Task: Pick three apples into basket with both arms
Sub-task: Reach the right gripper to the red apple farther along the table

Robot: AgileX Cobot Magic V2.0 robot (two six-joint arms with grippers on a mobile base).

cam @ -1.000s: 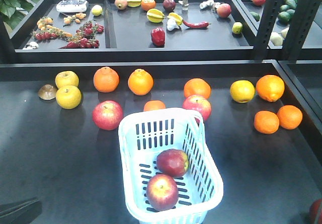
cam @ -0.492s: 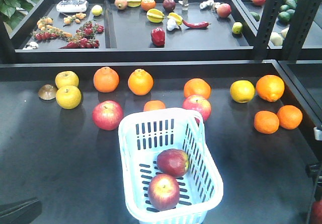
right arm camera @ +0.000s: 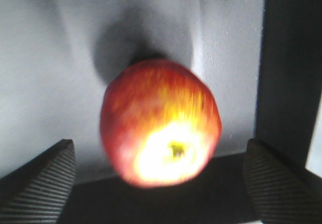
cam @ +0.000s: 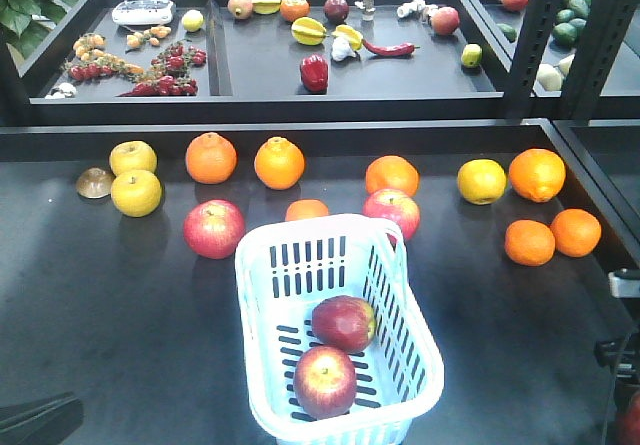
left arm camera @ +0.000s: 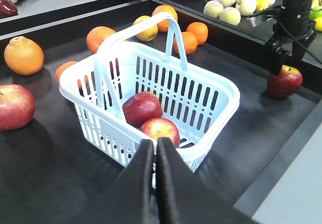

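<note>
Hanging over a third apple (right arm camera: 160, 122) on the dark tabletop (cam: 120, 305), the right gripper (right arm camera: 160, 183) has its jaws spread wide — one fingertip on each side, neither touching. Two apples (cam: 342, 322) lie in the basket (cam: 262, 265). The left gripper (left arm camera: 155, 151) is pressed closed — empty, well to the left of the basket.

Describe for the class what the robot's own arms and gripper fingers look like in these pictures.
The left gripper has two smooth, matte black, tapering fingers. The right gripper has dark fingers with finely ribbed pads. The right arm is a black column with a loose black cable and a grey-white piece.
</note>
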